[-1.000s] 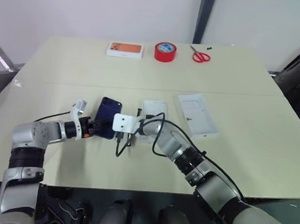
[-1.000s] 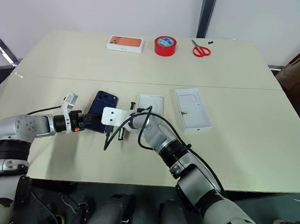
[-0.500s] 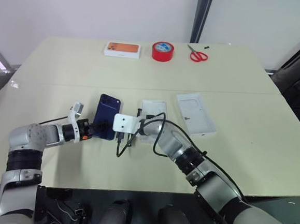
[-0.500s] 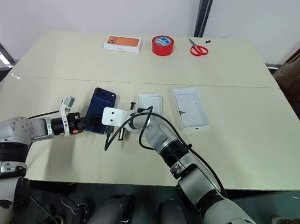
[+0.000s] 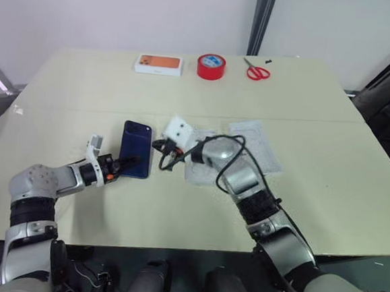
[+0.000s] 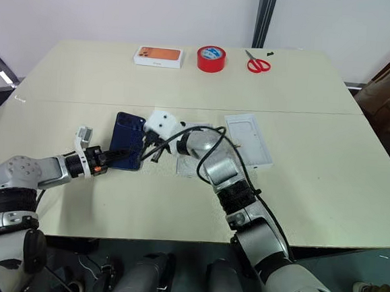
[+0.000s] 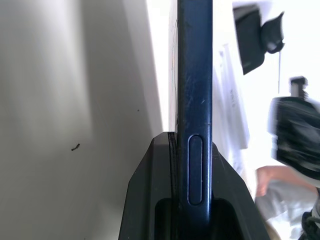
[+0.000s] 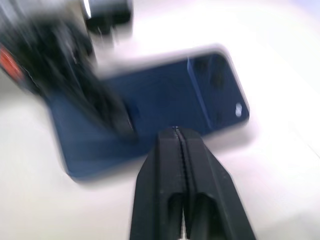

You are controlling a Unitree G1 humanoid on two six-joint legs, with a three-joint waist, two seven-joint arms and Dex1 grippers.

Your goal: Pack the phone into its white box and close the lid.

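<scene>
The phone is dark navy blue with a glossy back, held in black fingers. Near the far edge of the pale beige table lie a white box with an orange picture, a red tape roll and red-handled scissors — the lid is white around the picture.

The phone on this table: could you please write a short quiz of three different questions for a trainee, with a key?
1. True or false: the left pincer is shut on the edge of the phone.
2. Multiple choice: which thing lies between the white box with an orange phone picture and the red scissors at the far edge of the table? A) a roll of red tape B) a cup C) a pen
3. Fill in: in the right wrist view, the fingers of the right pincer stand ____ together, holding nothing.

Key: 1 true; 2 A; 3 shut
</scene>
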